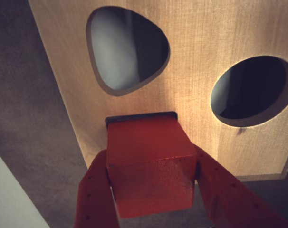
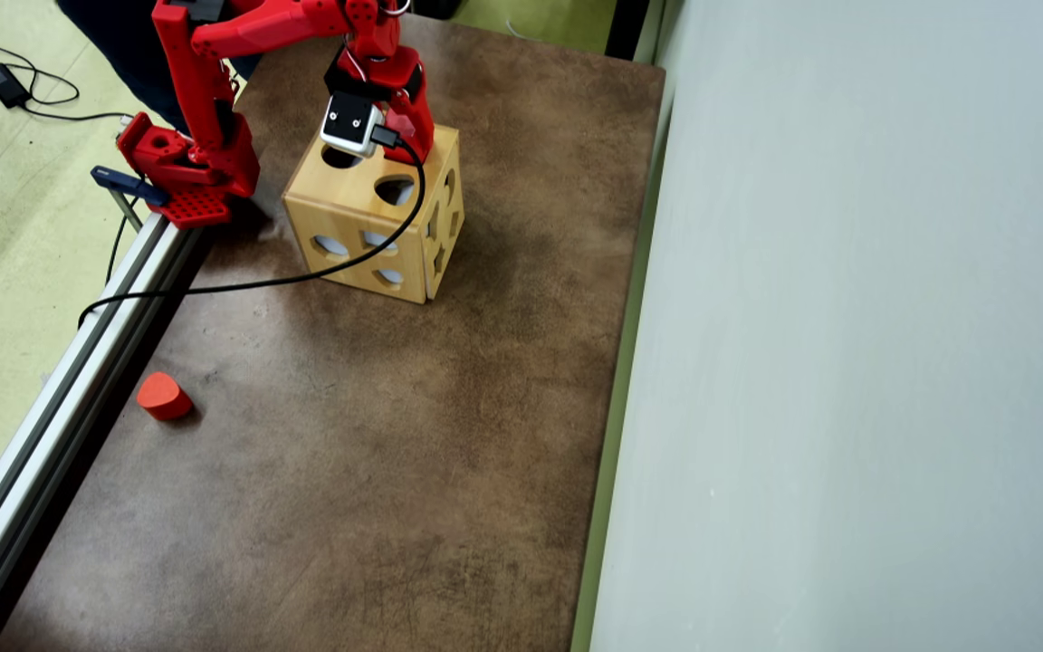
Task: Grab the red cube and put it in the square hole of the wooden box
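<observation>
In the wrist view my red gripper is shut on the red cube, one finger on each side. The cube hangs just above the top face of the wooden box and covers most of the square hole, of which only the dark far edge shows. In the overhead view the box stands near the arm's base, and the arm's wrist and camera hide the cube and the square hole.
The box top also has a rounded-triangle hole and a round hole. A red rounded block lies on the brown mat near the aluminium rail. A pale wall runs along the right.
</observation>
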